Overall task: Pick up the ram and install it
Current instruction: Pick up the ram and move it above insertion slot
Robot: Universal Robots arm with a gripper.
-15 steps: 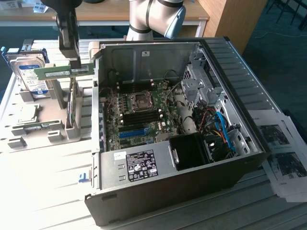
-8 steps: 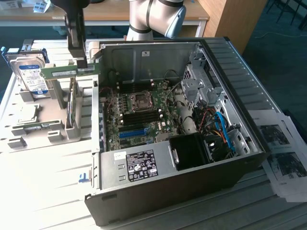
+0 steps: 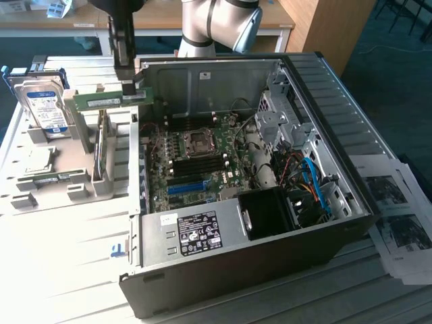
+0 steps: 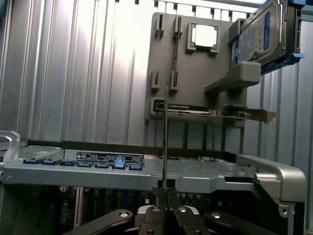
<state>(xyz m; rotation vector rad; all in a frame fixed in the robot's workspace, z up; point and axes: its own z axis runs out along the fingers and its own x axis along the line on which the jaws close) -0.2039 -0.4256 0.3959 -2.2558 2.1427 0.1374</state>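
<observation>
"How did your arm (image 3: 216, 23) stand?"
"It pointed straight down at the exterior view's far left, just beside the open computer case (image 3: 337, 121). Your gripper (image 3: 126, 66) was pinched tight on the ram (image 3: 101, 100)."
"How did the ram look?"
"Long, thin and green, lying level over the grey holder (image 3: 74, 182)."

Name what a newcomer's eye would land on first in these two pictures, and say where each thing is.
The open computer case dominates the exterior view, with its motherboard exposed in the middle. By the case wall on the exterior view's left, the gripper is shut on the ram, a thin green stick held level. Further left, a hard drive stands in a grey fixture.
</observation>
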